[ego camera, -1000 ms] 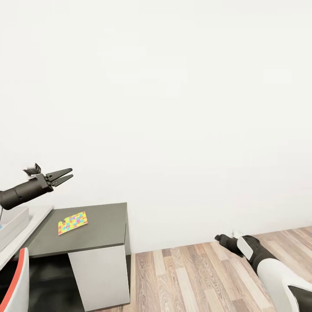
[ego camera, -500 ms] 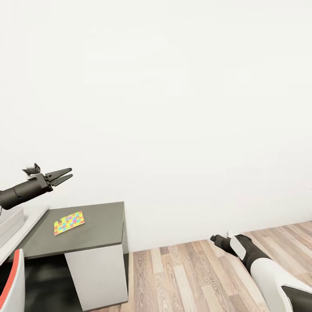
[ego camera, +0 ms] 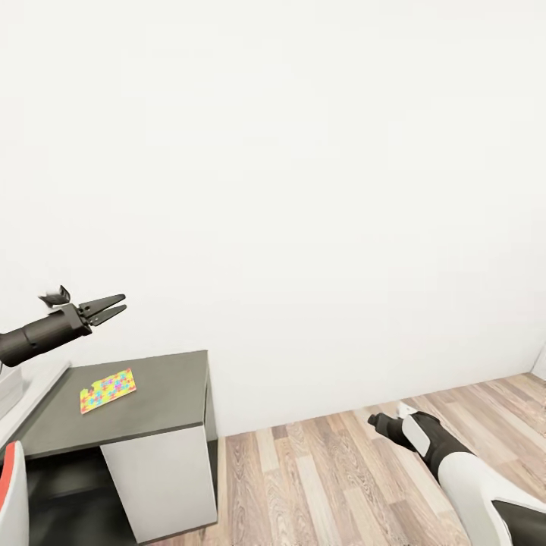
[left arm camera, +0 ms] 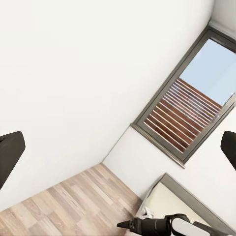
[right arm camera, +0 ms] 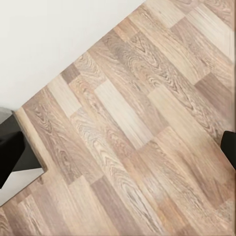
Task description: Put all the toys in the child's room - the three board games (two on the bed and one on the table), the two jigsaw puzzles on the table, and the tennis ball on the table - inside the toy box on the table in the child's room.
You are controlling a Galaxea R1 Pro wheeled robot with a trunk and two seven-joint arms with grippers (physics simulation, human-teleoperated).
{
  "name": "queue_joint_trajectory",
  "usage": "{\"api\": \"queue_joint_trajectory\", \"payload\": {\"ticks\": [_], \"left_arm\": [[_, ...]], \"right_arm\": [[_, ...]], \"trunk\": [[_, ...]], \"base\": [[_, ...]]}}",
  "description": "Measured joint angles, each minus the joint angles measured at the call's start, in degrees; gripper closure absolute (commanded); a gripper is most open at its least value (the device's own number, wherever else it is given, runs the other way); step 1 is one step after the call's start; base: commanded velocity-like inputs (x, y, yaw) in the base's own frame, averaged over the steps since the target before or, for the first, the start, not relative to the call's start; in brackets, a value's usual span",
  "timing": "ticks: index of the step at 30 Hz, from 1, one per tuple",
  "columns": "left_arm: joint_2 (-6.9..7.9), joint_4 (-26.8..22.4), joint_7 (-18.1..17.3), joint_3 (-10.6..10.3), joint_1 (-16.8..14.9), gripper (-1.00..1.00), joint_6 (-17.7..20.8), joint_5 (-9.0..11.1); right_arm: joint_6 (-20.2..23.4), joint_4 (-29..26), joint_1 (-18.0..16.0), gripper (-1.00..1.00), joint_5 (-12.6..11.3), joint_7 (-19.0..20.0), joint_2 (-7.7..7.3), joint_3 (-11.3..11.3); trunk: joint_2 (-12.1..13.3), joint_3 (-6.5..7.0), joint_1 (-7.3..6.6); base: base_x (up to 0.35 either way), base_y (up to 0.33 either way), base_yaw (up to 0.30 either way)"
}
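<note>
One jigsaw puzzle [ego camera: 108,390], a thin multicoloured square, lies flat on the dark-grey lower section of the table [ego camera: 171,394]. A light-grey corner of the toy box [ego camera: 7,387] shows at the picture's left edge. My left gripper [ego camera: 114,307] hovers open and empty above the table, to the left of and higher than the puzzle. Low over the wooden floor, far right of the table, my right gripper [ego camera: 373,418] is also open and empty. The board games and the tennis ball are out of view.
A red-and-white chair [ego camera: 9,500] stands at the bottom left, in front of the table. A bare white wall [ego camera: 303,189] rises behind. Wooden floor [ego camera: 318,470] spreads to the right. The left wrist view takes in a window [left arm camera: 191,108] and a beige bed corner [left arm camera: 169,199].
The whole picture has shifted, so the camera turned right: the table and puzzle slid left and the toy box is almost out of frame. Both arms keep their pose.
</note>
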Motion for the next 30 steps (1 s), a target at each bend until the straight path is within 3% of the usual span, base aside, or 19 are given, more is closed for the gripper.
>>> {"api": "queue_joint_trajectory", "payload": {"ticks": [12,22,30], "left_arm": [[0.04,0.0,0.0,0.0,0.0,-1.00,0.0,0.0],[0.08,0.1,0.0,0.1,0.0,-1.00,0.0,0.0],[0.07,0.1,0.0,0.0,0.0,-1.00,0.0,-0.3]], "right_arm": [[0.0,0.0,0.0,-1.00,0.1,0.0,0.31,0.2],[-0.1,0.0,0.0,-1.00,0.3,-0.1,1.87,0.3],[-0.1,0.0,0.0,-1.00,0.3,0.0,2.01,0.3]], "trunk": [[0.0,-1.08,0.00],[0.0,-1.99,0.00],[0.0,-2.71,0.00]], "base": [[0.000,0.000,-0.095],[0.000,0.000,-0.082],[0.000,0.000,-0.075]]}}
